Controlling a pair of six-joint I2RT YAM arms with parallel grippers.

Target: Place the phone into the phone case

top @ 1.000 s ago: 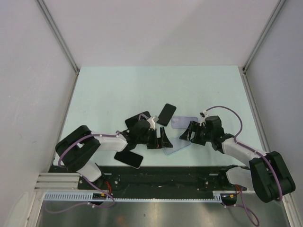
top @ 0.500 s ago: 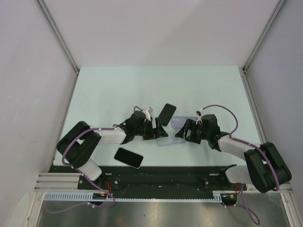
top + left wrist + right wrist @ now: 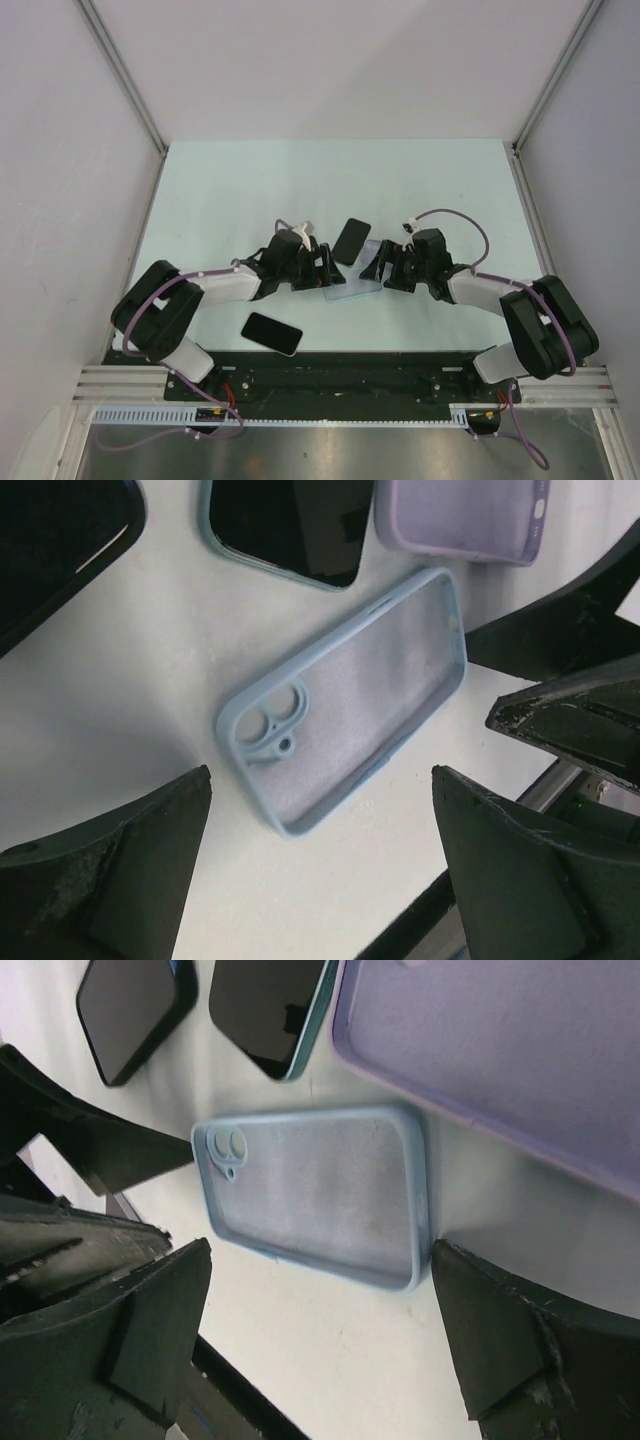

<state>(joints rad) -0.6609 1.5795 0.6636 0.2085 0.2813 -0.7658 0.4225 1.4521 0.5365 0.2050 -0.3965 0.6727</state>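
A light blue phone case (image 3: 345,695) lies open side up on the table, camera holes toward the left arm. It also shows in the top view (image 3: 350,288) and the right wrist view (image 3: 315,1195). A black phone with a teal rim (image 3: 351,240) lies screen up just beyond it (image 3: 285,525). My left gripper (image 3: 328,270) is open and empty at the case's left end. My right gripper (image 3: 383,268) is open and empty at its right end, one fingertip (image 3: 470,1310) against the case's corner.
A purple case (image 3: 500,1050) lies open side up beside the blue one, behind the right gripper (image 3: 375,252). A second black phone (image 3: 272,333) lies near the front edge. Another black phone (image 3: 50,540) lies by the left gripper.
Both grippers have moved away from the near edge and to the left. The blue case has slid away and leftward, toward the teal-rimmed phone.
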